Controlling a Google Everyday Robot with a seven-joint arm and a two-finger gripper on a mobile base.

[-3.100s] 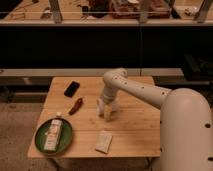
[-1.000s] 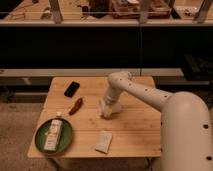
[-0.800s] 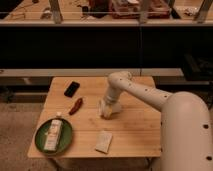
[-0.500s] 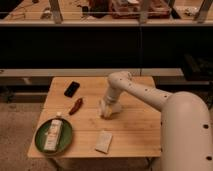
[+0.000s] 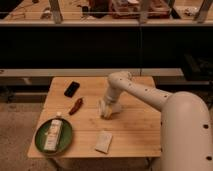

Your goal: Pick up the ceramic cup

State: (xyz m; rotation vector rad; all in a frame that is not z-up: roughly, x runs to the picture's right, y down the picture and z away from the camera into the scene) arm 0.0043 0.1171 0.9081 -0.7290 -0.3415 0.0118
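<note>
My gripper (image 5: 106, 108) is down at the middle of the wooden table (image 5: 135, 130), at the end of the white arm that reaches in from the right. A small pale shape (image 5: 105, 112) sits right at the gripper's tip and looks like the ceramic cup. The gripper covers most of it, so I cannot tell it apart from the gripper or say whether it is held.
A black phone (image 5: 71, 89) lies at the table's back left, with a red-brown pepper-like thing (image 5: 76, 105) in front of it. A green plate (image 5: 67, 142) at the front left holds a white bottle (image 5: 52, 134). A flat pale packet (image 5: 104, 142) lies near the front edge.
Over three seconds the arm's elbow has shifted slightly right while the gripper stayed low at the same spot. Nothing visibly moved in the last second.
</note>
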